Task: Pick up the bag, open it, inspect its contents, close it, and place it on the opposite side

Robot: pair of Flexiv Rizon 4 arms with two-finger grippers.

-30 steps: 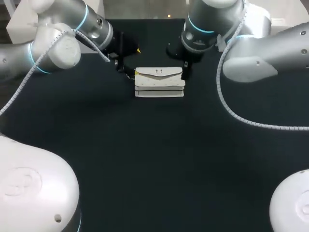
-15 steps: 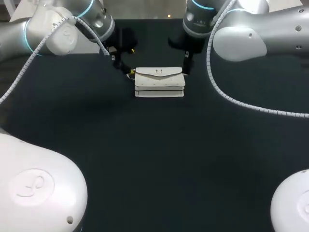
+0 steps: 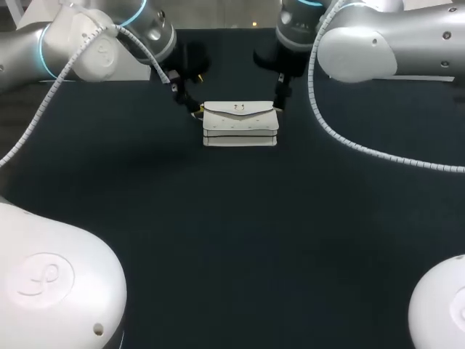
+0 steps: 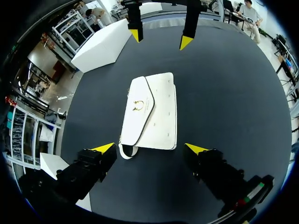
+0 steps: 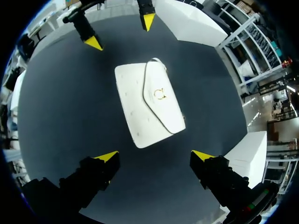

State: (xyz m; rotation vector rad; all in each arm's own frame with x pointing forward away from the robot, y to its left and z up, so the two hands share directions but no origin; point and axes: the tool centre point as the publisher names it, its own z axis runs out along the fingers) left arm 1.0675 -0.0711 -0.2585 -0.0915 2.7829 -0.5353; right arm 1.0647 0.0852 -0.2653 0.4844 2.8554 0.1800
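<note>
White bag (image 3: 240,123) flat, long axis crosswise, ends toward wide-spread left gripper (image 4: 150,148) and wide-spread right gripper (image 5: 154,155).

— What sort of place is this?
— A robotics lab bench. There's a black-covered table (image 3: 232,240), with a silver left arm (image 3: 80,51) and right arm (image 3: 385,43) over its far side, both with glowing blue rings.
— Anything else?
— Ribbed cable hoses (image 3: 349,143), white domed housings (image 3: 51,283) at the near corners, and a yellow-tipped left gripper (image 4: 150,148) and right gripper (image 5: 154,155).

Smooth white leather-look bag (image 4: 150,112), gold metal clasp (image 4: 138,105), matt dark table (image 3: 240,233)
</note>
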